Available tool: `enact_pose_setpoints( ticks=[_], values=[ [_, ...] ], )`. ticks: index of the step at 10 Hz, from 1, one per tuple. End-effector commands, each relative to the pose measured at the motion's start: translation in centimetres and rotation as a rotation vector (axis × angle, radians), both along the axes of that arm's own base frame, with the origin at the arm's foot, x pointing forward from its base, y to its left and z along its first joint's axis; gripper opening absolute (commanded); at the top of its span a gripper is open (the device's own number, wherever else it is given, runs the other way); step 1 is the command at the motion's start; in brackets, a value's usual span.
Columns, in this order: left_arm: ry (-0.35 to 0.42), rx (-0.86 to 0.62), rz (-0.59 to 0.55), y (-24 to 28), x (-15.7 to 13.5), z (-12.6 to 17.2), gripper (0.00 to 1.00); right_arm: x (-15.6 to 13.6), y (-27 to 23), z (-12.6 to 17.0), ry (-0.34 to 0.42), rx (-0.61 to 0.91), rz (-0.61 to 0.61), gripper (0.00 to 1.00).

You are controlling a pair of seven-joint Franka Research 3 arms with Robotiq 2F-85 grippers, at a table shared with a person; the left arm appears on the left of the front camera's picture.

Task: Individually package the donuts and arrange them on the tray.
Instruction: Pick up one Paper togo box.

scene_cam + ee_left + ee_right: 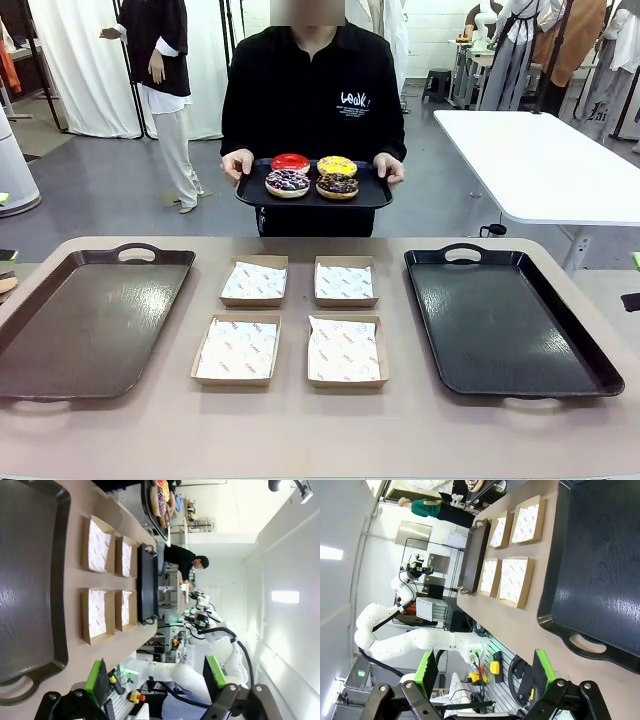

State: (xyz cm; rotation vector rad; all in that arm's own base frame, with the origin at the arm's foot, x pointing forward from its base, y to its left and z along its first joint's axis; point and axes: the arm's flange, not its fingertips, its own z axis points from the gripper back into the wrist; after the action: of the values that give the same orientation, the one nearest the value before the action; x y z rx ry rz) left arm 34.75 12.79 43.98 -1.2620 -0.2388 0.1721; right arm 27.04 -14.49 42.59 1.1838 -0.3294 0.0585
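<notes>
Four donuts lie on a small black tray (372, 196) that a person holds in both hands beyond the table's far edge: a glossy red donut (290, 162), a yellow sprinkled donut (337, 165), a chocolate donut with purple-white sprinkles (287, 183) and a chocolate donut with pale sprinkles (337, 187). Their edges peek in at the top of the left wrist view as donuts (161, 492). My left gripper (156, 680) hangs open at the table's left end, nothing between its fingers. My right gripper (485, 675) is open too, at the table's right end.
Four cardboard boxes with printed paper liners sit in a square mid-table, such as the near-left box (236, 350) and the far-right box (345, 281). A large brown tray (90, 320) lies at the left and a large black tray (505, 320) at the right, both bare.
</notes>
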Motion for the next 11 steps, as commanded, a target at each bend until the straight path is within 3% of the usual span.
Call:
enact_pose_setpoints(
  ticks=[1, 4, 6, 11],
  values=[
    [0.017, 0.14, 0.002, -1.7, 3.8, 2.2, 1.0, 0.0, 0.1, 0.0, -0.014, 0.02, -0.002, 1.0],
    [0.051, 0.35, -0.052, -7.5, 9.3, 7.8, 1.0, 0.0, 0.1, 0.0, -0.014, 0.02, -0.002, 1.0],
    [0.086, 0.498, -0.077, -12.4, 12.6, 9.0, 1.0, 0.0, 0.1, 0.0, -0.014, 0.02, -0.002, 1.0],
    [0.102, 0.927, -0.131, -26.9, 17.7, 3.9, 1.0, 0.0, 0.1, 0.0, -0.014, 0.02, -0.002, 1.0]
  ],
)
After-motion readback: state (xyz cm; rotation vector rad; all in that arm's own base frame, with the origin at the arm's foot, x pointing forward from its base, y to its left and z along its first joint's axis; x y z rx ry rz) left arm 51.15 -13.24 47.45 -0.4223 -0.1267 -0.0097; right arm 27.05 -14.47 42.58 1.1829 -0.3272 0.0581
